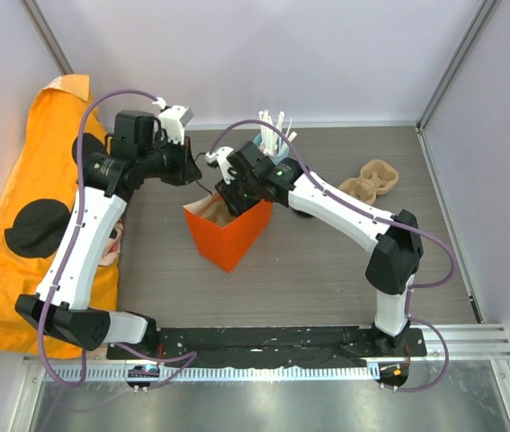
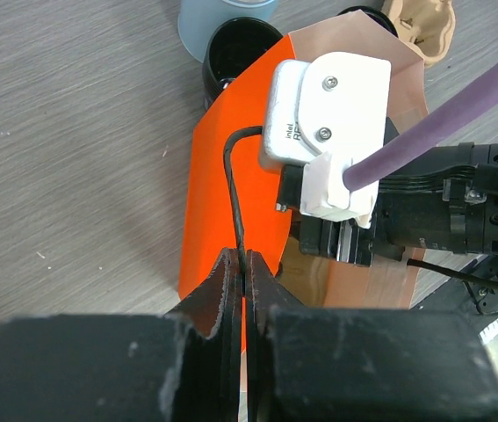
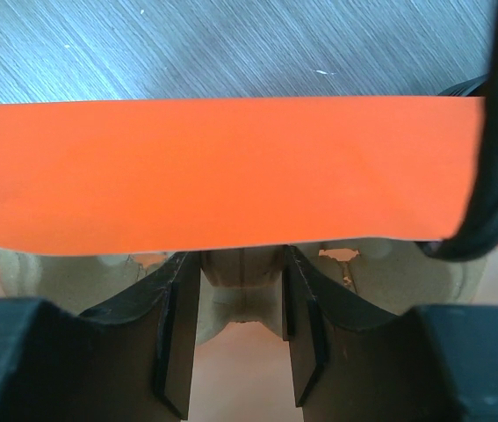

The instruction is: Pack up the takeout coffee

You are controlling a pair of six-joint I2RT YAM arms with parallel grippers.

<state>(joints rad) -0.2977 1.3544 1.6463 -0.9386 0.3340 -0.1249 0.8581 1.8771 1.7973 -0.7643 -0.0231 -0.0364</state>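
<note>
The orange paper bag (image 1: 237,238) is standing upright near the middle of the table (image 1: 326,270), its mouth open upward. The left gripper (image 2: 242,264) is reaching in from the left side and is clenched tight on the bag's thin black handle (image 2: 230,180), which is rising out of the closed fingers and curving over the bag's rim. The right gripper (image 3: 240,308) is dipping down into the open mouth of the bag. Its fingers are standing partly apart and grasping the middle ridge of a tan cardboard cup tray (image 3: 46,277), one finger pressing on each side of the ridge. The tray is sitting inside the bag, just behind the orange front wall.

A second cup tray (image 1: 371,180) is lying on the table toward the far right corner, well apart from the bag. A cup of white stirrers (image 1: 271,135) is standing near the far edge, just behind the right arm's wrist. An orange cloth (image 1: 21,180) is hanging over the left edge of the table, with a black lid (image 1: 39,227) resting on it.
</note>
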